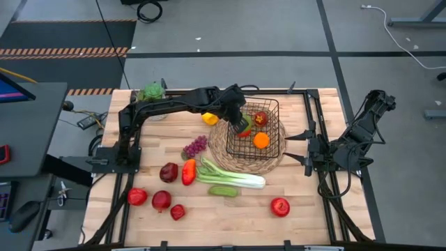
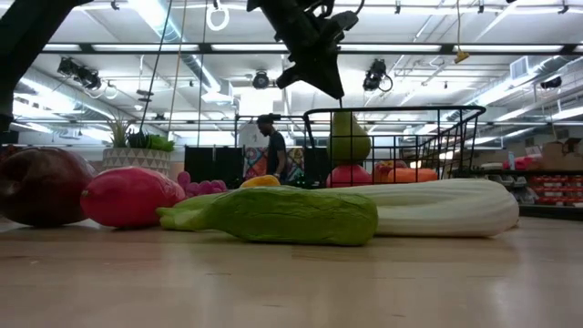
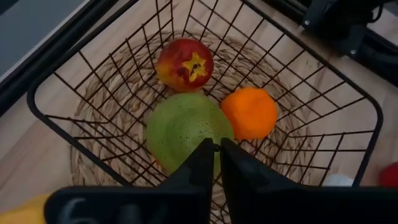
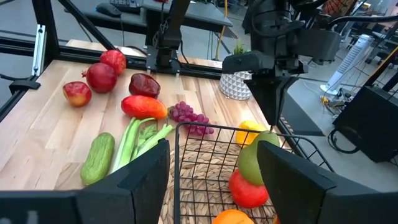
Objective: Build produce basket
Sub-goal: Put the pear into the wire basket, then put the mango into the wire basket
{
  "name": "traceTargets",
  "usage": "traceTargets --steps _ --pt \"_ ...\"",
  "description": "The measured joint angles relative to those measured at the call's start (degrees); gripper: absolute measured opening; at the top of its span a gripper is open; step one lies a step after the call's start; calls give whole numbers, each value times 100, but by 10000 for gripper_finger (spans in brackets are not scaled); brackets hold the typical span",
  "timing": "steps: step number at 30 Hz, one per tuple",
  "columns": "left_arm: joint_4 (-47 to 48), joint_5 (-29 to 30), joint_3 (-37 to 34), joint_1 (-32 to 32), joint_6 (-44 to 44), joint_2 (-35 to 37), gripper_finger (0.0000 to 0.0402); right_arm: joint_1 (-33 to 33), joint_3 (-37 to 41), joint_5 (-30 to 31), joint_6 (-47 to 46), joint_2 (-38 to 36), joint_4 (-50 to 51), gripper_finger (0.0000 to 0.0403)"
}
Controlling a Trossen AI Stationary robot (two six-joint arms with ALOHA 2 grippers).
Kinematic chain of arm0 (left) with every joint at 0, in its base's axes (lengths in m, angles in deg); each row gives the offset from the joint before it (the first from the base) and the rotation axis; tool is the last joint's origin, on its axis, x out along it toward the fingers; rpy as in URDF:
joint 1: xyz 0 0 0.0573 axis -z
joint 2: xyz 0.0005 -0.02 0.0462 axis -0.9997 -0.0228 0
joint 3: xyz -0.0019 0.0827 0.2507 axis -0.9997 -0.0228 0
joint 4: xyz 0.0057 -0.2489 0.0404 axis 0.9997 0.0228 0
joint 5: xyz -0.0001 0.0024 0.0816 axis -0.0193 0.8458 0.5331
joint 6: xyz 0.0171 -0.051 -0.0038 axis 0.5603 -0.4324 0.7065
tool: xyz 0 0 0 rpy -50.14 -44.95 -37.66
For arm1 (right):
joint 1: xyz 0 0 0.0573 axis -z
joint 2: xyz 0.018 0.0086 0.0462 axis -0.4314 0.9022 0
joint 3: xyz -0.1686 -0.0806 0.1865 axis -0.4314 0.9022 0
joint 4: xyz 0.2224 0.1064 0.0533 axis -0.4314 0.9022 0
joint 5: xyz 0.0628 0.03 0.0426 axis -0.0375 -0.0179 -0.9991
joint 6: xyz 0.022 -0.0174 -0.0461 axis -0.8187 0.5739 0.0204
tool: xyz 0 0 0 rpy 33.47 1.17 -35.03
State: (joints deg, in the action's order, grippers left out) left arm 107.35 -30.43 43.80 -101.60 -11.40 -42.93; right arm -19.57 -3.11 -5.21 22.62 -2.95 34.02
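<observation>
Along the table's (image 1: 306, 230) front edge lie four red apples (image 1: 137, 196): three bunched on the left side and one alone (image 1: 280, 206) towards the right.

Behind them are one green cucumber (image 1: 224, 190) and one pale leek (image 1: 230, 174) lying side by side. Left of these are one red pepper (image 1: 189, 171) and one dark red fruit (image 1: 168, 172), which lie slightly apart. One bunch of purple grapes (image 1: 196, 146) lies a little farther back.

The single black wire basket (image 1: 273, 106) stands on one round woven mat (image 1: 223, 150) at mid-table. It holds four pieces:
- one red apple with a yellow star-shaped mark (image 3: 185, 64)
- one orange (image 3: 249, 112)
- one green fruit (image 3: 183, 127)
- one red fruit (image 4: 247, 190) under the green one

The left gripper (image 3: 217, 148) hangs just above the basket with its fingers pressed together at the top of the green fruit. Whether they pinch a stem I cannot tell. A pale mark on its body is too blurred to read.

The right gripper (image 1: 305, 146) waits at the table's right edge, fingers spread wide and empty.

One yellow pepper (image 1: 209, 118) lies just beyond the mat. One potted plant (image 1: 151, 92) stands at the far left corner. One person (image 2: 271, 146) stands in the room beyond.
</observation>
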Motion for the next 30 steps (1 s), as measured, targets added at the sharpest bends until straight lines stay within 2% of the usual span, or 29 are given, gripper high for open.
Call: traceTargets --steps 8,19,30 --pt "-54 -296 2 0 -218 193 41 0 0 5 96 0 -4 247" --pt "27 -966 9 70 -472 266 32 0 0 48 108 -2 -5 247" --pt "567 -970 9 531 923 266 38 0 0 48 107 -2 -46 247"
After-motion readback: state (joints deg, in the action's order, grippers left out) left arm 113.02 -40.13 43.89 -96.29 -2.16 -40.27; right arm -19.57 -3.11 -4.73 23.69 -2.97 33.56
